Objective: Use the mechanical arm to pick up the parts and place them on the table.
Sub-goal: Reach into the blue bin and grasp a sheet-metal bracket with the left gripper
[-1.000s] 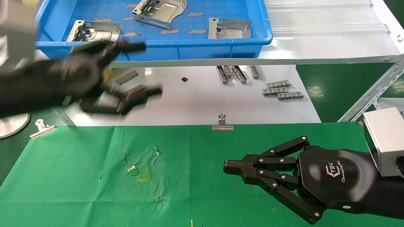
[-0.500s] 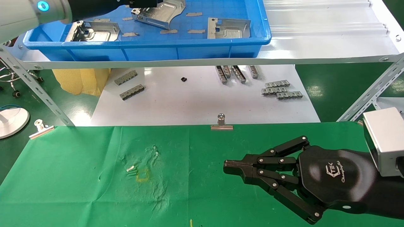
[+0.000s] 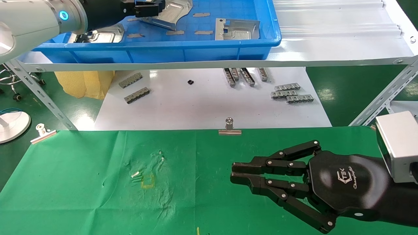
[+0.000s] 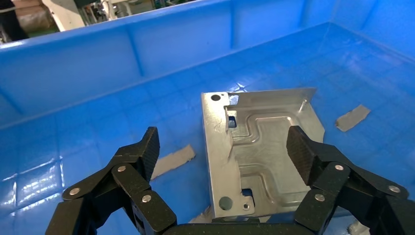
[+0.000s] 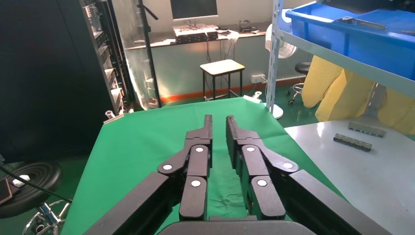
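Upper left of the head view: left gripper point(image 3: 148, 8) reaching into the blue tray point(image 3: 196, 45), fingers point(image 4: 142, 156) spread wide on either side of a silver part point(image 4: 259, 152) lying flat on the tray floor, not yet touching it. Two more parts point(image 3: 236, 29) in the same tray. Lower right: right gripper point(image 3: 235, 173) hovering over the green table point(image 3: 81, 189), fingers parted by a narrow gap, holding nothing.

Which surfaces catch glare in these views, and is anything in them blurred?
Head view: bright glare on the white sheet and the shelf; left gripper sharp over the blue tray. Left wrist view: soft sheen on the part and tray floor. Right wrist view: right gripper sharp, pale glare on the white sheet.
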